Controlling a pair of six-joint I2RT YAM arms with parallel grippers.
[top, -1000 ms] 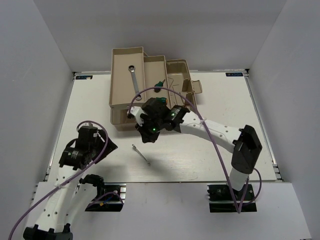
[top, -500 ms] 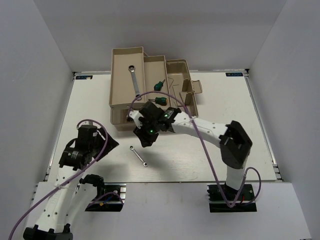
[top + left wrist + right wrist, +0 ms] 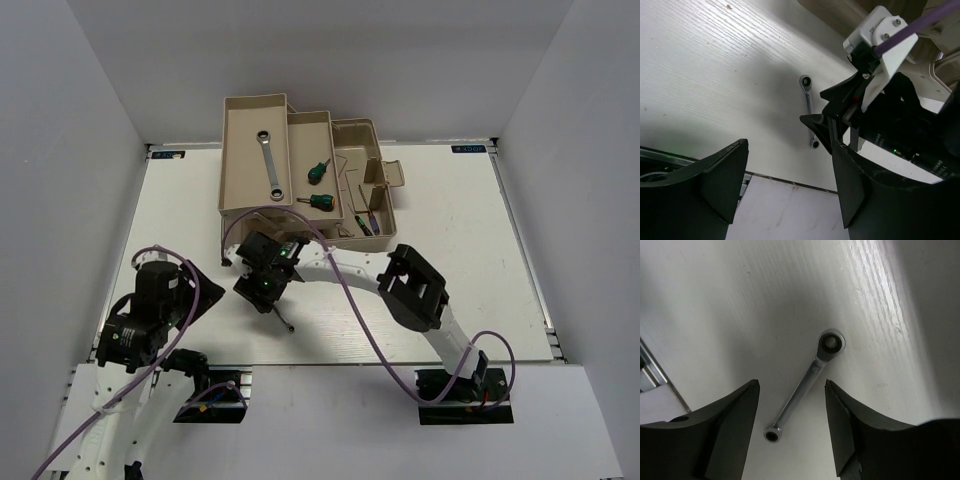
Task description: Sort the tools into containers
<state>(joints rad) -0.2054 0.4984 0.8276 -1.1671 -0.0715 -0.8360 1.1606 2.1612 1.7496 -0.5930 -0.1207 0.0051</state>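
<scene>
The top view is bright and even, lit from overhead. The white worktop (image 3: 450, 250) carries only faint, soft shadows beneath the right arm (image 3: 410, 290), and nothing is blown out. In the left wrist view the left claw (image 3: 789, 145) is a dark, unfocused silhouette. The worktop's grain is crisp at upper left, and a broad grey shadow lies around the short wrench (image 3: 808, 100). In the right wrist view a streak of glare runs down the upper right. The short wrench is sharp there, ringed by soft shadow, and the right claw (image 3: 792, 385) frames it as blurred, near-black shapes.
</scene>
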